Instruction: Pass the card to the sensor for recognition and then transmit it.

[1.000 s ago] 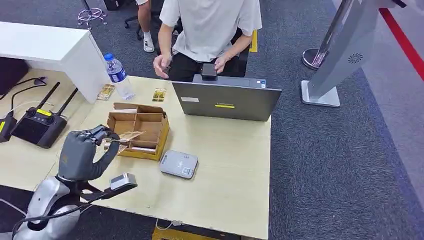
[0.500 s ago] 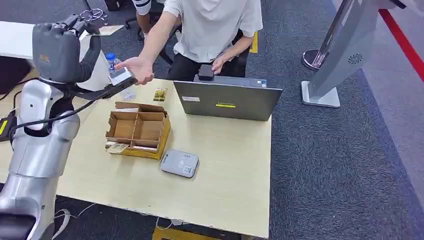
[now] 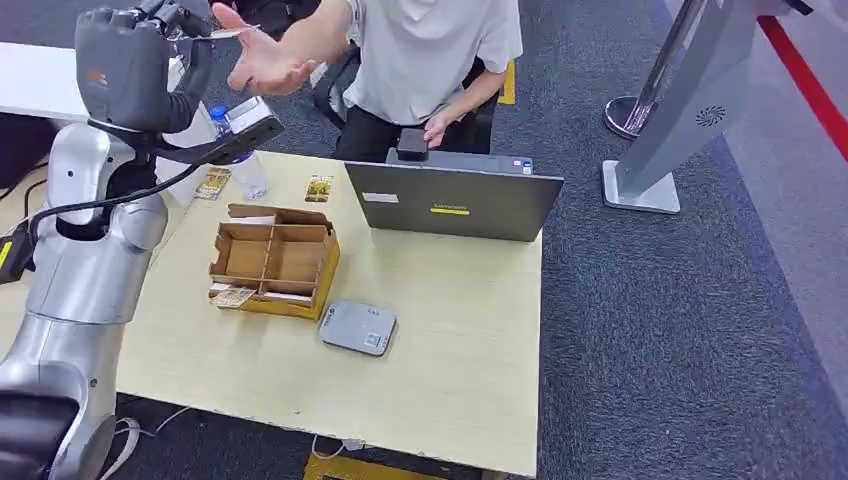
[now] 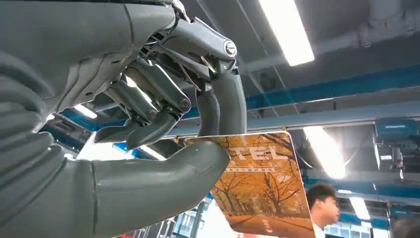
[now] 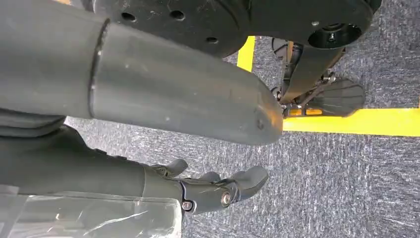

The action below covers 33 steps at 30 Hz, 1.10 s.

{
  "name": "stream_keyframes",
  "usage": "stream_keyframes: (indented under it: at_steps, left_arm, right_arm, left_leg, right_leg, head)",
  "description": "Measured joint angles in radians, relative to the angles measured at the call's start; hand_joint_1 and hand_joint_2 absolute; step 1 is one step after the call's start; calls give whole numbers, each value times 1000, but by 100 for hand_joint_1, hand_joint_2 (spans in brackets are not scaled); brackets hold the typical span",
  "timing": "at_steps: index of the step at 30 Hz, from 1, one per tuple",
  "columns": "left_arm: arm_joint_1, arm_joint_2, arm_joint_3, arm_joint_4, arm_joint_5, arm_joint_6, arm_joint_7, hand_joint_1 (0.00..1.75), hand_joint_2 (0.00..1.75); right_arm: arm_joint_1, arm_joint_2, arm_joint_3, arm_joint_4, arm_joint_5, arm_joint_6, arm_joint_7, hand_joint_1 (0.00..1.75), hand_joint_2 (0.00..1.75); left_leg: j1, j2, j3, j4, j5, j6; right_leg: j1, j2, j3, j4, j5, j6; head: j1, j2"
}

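Left hand (image 3: 130, 62), grey and many-fingered, is seen raised high at the far left corner of the table, with a thin card printed with autumn trees (image 4: 260, 186) pinched between the thick thumb and the darker fingertips (image 4: 225, 106). In the head view the card's pale edge (image 3: 222, 33) is held level, just beside the open palm of the seated person in a white shirt (image 3: 262, 62), which is turned upward to receive it. Whether card and palm are touching cannot be told.

Right hand (image 5: 218, 191) is seen hanging over the dark carpet with its fingers open and extended and nothing held.

Judged step: the handover. For it to be done well, the card should be kept flat and offered by its free end, so that a clear length is left for the person's fingers. The pinch should be held until the card is plainly taken; if it is eased too soon, a drop onto the pale wooden table (image 3: 450, 330) is likely. The arm should be kept steady, clear of the plastic water bottle (image 3: 243, 168) below it.

The flat grey card sensor (image 3: 358, 327) lies well apart, near the compartmented cardboard box (image 3: 275, 260).
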Motion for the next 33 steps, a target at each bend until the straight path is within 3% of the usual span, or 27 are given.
stream_keyframes:
  at_steps: [1,20,24,26,29,33]
  left_arm:
    - [0,0,0,1,1,-2,0,0,175]
    - [8,3,0,23,54,-1,9,0,175]
    - [53,45,10,23,86,15,-4,0,175]
    - [98,87,34,23,127,34,-26,0,175]
    - [191,173,122,23,234,69,-96,0,175]
    - [328,277,322,37,400,73,-197,0,175]
  right_arm:
    - [0,0,0,0,0,0,0,0,0]
    - [3,0,-2,0,-14,-1,6,0,0]
    - [7,-1,-8,0,-18,-2,6,0,0]
    - [8,-1,-10,0,-22,-5,2,0,0]
    - [13,-1,-19,0,-34,-10,-3,0,0]
    - [21,-3,-32,0,-36,-12,-14,0,0]
  left_leg:
    - [0,0,0,0,0,0]
    - [0,0,-1,0,0,0]
    - [0,0,-1,0,0,0]
    - [0,2,-1,-1,0,0]
    - [1,7,0,-2,-2,-2]
    - [2,10,-1,-3,-3,-4]
  right_leg:
    - [0,0,0,0,0,0]
    - [0,0,0,0,0,0]
    - [0,0,0,0,0,0]
    - [0,2,0,1,0,0]
    - [0,8,-1,2,-1,-2]
    - [1,10,-3,2,-3,-3]
  head:
    - [0,0]
    - [0,0]
    - [0,0]
    - [2,0]
    - [0,0]
    - [-2,0]
